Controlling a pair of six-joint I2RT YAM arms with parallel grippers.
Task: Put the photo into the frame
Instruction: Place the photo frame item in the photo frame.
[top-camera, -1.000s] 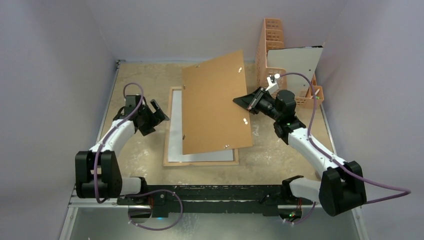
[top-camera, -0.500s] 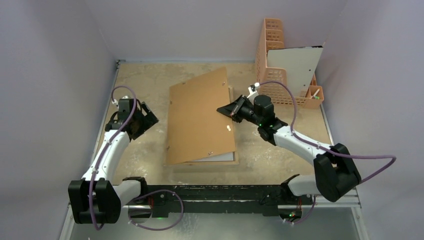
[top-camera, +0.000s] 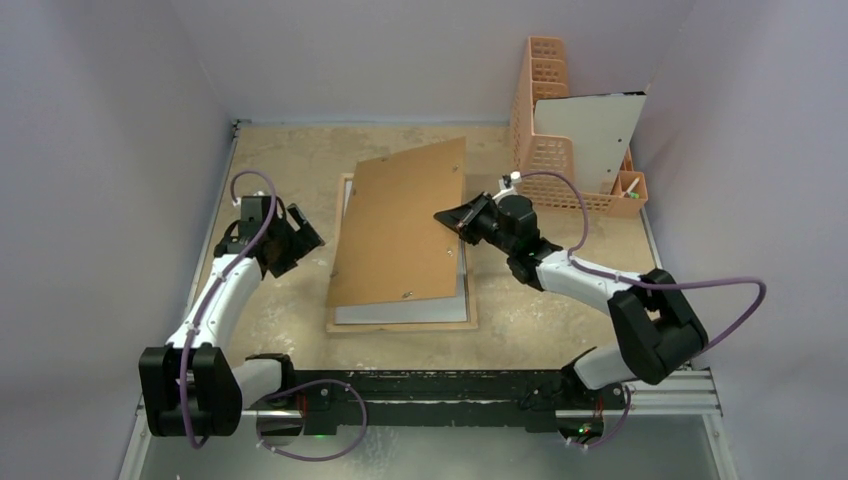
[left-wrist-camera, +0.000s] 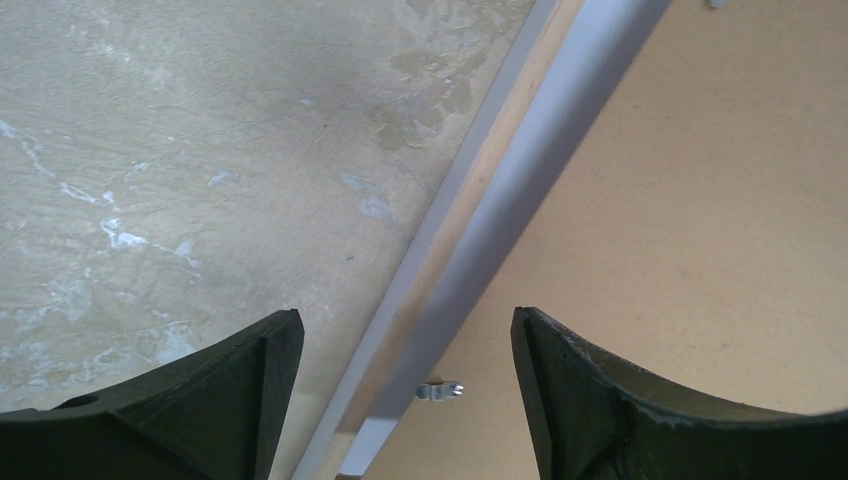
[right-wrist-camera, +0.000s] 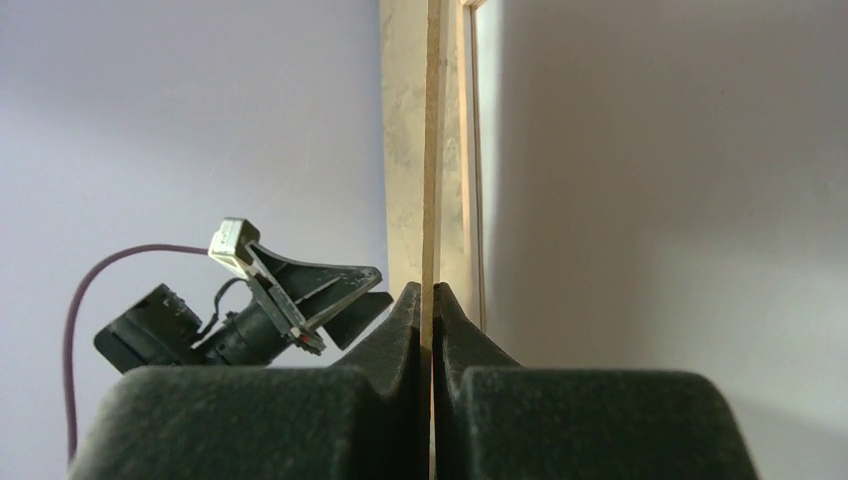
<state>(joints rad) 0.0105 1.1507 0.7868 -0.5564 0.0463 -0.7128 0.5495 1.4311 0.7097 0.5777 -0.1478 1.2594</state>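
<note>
- The board (top-camera: 400, 235) has swung down over the frame (top-camera: 400, 325), which lies flat mid-table; it sits skewed, not seated.
- The right gripper (right-wrist-camera: 432, 292) pinches the board's edge; the left gripper (left-wrist-camera: 405, 315) gapes wide, empty, beside the frame's left rim.
- Judged: closing the back is underway.

frame (top-camera: 400, 325): 1 | brown backing board (top-camera: 400, 230): 1 | white photo sheet (top-camera: 592, 130): 1 | peach baskets: 2, tall basket (top-camera: 540, 90) and low basket (top-camera: 612, 203) | arms: 2, left arm (top-camera: 225, 295) and right arm (top-camera: 580, 278) | grippers: 2, left gripper (top-camera: 303, 232) and right gripper (top-camera: 445, 217) | purple cables: 2, left cable (top-camera: 252, 173) and right cable (top-camera: 550, 174)
</note>
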